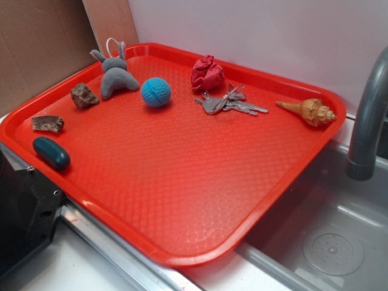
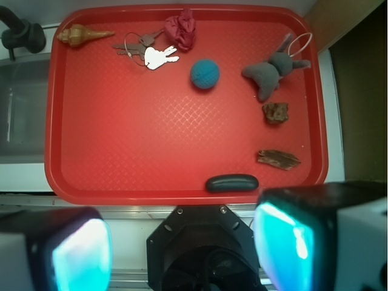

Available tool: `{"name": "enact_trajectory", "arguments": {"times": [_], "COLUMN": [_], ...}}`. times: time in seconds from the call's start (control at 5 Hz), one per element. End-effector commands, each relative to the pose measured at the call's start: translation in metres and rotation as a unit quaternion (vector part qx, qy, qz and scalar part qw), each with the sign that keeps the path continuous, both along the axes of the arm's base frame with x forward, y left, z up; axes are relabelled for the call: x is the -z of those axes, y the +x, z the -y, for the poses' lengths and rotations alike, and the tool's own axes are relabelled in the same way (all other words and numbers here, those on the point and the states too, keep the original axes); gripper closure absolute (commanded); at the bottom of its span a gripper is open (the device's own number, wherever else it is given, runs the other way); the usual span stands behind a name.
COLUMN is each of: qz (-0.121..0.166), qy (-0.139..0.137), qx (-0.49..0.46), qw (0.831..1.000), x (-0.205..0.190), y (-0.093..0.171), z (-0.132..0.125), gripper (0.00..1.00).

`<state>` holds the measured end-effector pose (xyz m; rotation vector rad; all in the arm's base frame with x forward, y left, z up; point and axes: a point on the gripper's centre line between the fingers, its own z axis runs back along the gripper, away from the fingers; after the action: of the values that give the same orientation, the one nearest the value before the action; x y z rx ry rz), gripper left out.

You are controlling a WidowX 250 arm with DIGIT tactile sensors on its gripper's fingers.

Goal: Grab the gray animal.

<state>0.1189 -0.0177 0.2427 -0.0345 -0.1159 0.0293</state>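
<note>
Red tray [image 1: 182, 200] [image 2: 121, 151] set at the edge of a sink [image 1: 327, 242], with a gray faucet [image 1: 370, 115] at its far side. Gray animal [image 1: 115, 76] [image 2: 270, 71] lying on the tray floor near one corner, ears up against the rim, white string loop [image 1: 113, 43] [image 2: 301, 41] trailing over the rim, arched body resting on both ends. Just beside the gray animal toward the tray's middle, a blue knitted ball [image 1: 156, 92] [image 2: 205, 73], apart from it. On the other side of the gray animal, close but not touching, a rough brownish rock [image 1: 83, 96] [image 2: 276, 112]; beyond that along the same rim, a flat bark-like piece [image 1: 47, 123] [image 2: 277, 159] and a dark teal oblong pebble [image 1: 51, 153] [image 2: 231, 182]. Past the ball from the gray animal, a crumpled red cloth lump [image 1: 207, 74] [image 2: 181, 30], a bunch of keys [image 1: 227, 103] [image 2: 148, 51] touching or nearly touching it, and farthest off a tan spiral shell [image 1: 309, 111] [image 2: 82, 36]. Gripper [image 2: 182, 248] spread wide in the wrist view, glowing fingers [image 2: 285, 242] at either side of the lower edge, nothing between them, well apart from the gray animal and outside the tray's near rim.
</note>
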Motion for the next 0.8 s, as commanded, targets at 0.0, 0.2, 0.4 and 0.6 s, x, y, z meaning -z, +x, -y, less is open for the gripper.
{"name": "enact_trajectory", "arguments": {"times": [0.0,0.2,0.4,0.6], "qz": [0.000,-0.004,0.022,0.053], "qy": [0.000,0.023,0.002,-0.015], "qx": [0.000,-0.105,-0.195,-0.284], "qw": [1.000,0.994,0.980,0.957], "x": [0.000,0.048,0.073,0.098], "y": [0.000,0.035,0.061,0.087], "z": [0.000,-0.046,-0.074,-0.096], "gripper": [0.00,0.00,0.00,0.00]}}
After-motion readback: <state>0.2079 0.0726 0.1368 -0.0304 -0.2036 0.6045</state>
